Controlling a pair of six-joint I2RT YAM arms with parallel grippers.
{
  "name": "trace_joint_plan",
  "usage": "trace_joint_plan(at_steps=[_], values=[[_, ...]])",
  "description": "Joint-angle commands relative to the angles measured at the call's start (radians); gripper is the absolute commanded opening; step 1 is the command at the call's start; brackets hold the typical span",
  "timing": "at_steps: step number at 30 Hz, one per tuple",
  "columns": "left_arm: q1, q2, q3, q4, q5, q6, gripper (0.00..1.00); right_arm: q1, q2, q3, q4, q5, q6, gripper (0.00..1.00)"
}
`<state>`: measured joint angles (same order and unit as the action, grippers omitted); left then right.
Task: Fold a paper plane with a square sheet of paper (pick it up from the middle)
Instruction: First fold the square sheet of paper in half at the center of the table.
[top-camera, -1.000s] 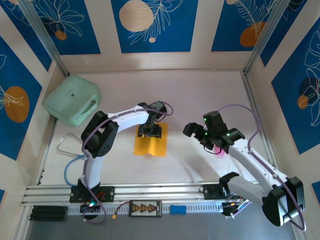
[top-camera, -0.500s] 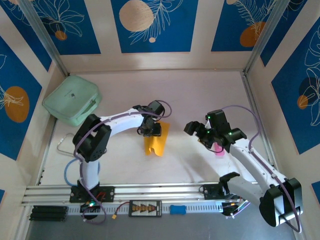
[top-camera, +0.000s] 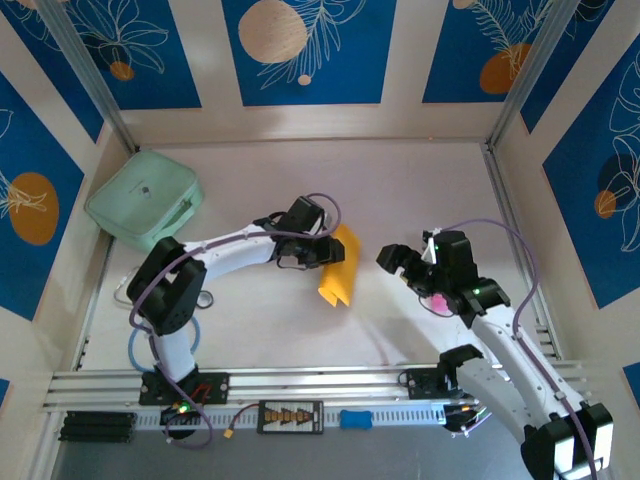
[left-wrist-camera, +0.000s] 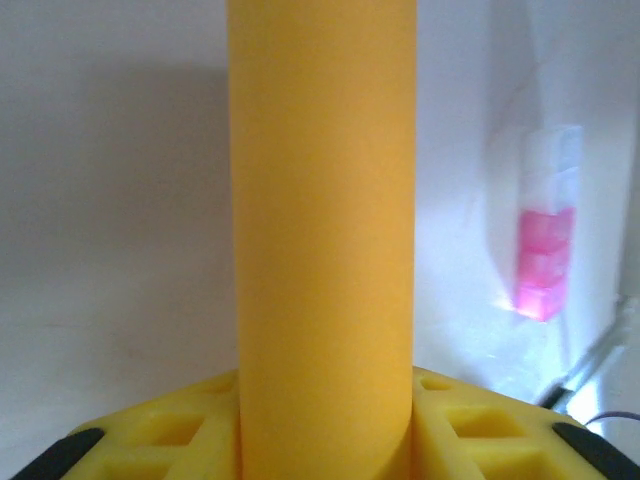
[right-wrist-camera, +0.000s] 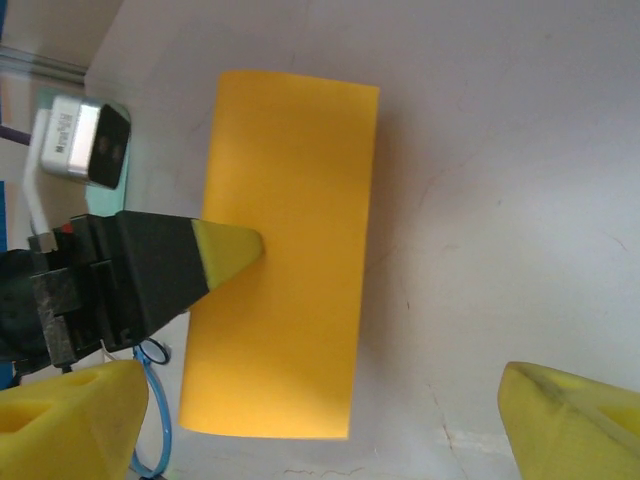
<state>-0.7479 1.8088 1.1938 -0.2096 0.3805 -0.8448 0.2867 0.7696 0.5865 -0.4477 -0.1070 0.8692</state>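
One tip: the left gripper (top-camera: 322, 256) has the thin orange-yellow square sheet of paper (top-camera: 338, 268) pinched by its middle, drooping right of the mint-green case (top-camera: 145, 207), so I'd hold it steady while the wide-open, empty right gripper (top-camera: 410, 272) grabs an edge.

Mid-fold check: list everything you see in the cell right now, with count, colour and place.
square sheet of paper: one, orange-yellow, bent over, mid-table
case: one, mint-green, far left corner
small object: one, pink, on the table right of the paper, by the right gripper
tube: one, blue, left edge near the left arm's base
left gripper: one, black with yellow pads, shut on the paper
right gripper: one, same colours, open, right of the paper
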Motion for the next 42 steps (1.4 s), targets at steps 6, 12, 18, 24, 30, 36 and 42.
trace_joint_plan(at_steps=[6, 12, 18, 24, 30, 36, 42], values=[[0.026, -0.006, -0.194, 0.470, 0.113, -0.266, 0.38, -0.050, -0.002, -0.022, 0.041, -0.203, -0.112, 0.88], [0.028, 0.010, -0.212, 0.471, 0.082, -0.247, 0.38, -0.078, 0.053, -0.033, 0.041, -0.256, -0.090, 0.77], [0.028, 0.032, -0.232, 0.475, 0.048, -0.223, 0.38, -0.081, 0.084, -0.033, 0.004, -0.175, -0.041, 0.83], [0.028, 0.066, -0.231, 0.469, 0.043, -0.195, 0.38, -0.070, 0.071, -0.072, 0.068, -0.156, 0.043, 0.77], [0.028, 0.093, -0.238, 0.486, 0.044, -0.185, 0.39, 0.003, 0.059, -0.083, 0.099, -0.071, 0.076, 0.78], [0.029, 0.123, -0.229, 0.486, 0.052, -0.163, 0.39, 0.081, 0.081, -0.089, 0.159, -0.011, 0.064, 0.79], [0.037, 0.113, -0.218, 0.403, 0.032, -0.109, 0.46, 0.088, 0.085, -0.145, 0.251, -0.006, 0.156, 0.72]])
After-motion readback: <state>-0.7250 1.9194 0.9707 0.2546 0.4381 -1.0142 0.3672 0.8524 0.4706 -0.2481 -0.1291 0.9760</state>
